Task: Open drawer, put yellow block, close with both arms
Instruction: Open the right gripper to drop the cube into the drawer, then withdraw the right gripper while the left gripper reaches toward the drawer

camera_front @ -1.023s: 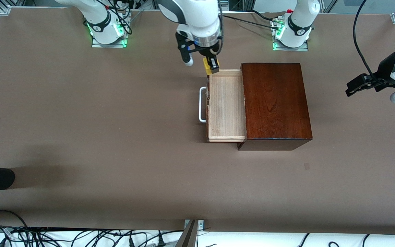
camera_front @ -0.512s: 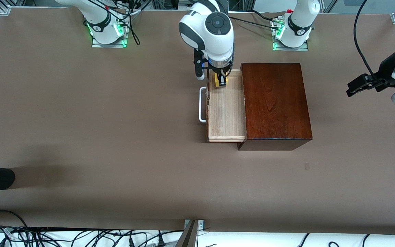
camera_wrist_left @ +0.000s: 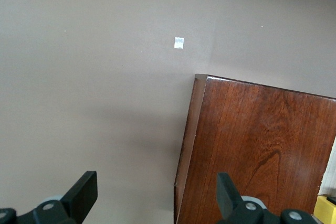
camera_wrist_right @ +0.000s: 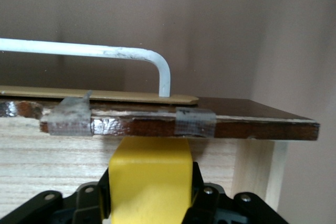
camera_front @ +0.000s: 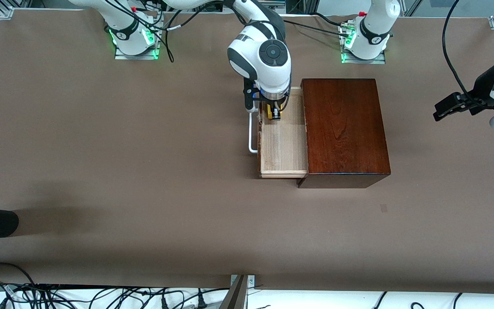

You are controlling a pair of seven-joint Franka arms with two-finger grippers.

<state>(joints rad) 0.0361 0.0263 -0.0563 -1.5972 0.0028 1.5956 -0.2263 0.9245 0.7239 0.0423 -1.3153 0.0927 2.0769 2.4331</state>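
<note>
Yellow cube (camera_wrist_right: 151, 182) between right hand (camera_front: 275, 112) fingers, inside pale-wood drawer (camera_front: 283, 146); left hand (camera_wrist_left: 157, 195) wide open.

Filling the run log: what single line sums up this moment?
drawer: open | yellow block: between right gripper fingers, inside drawer | left gripper: open, waiting beside wooden box

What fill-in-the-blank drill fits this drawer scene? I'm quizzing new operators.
1. The drawer stands ____.
2. The right gripper is down in the drawer, with the ____ block between its jaws.
3. The left gripper, jaws ____, waits above the table off the wooden box.
4. The drawer's handle is ____.

Missing: open; yellow; open; white
</note>
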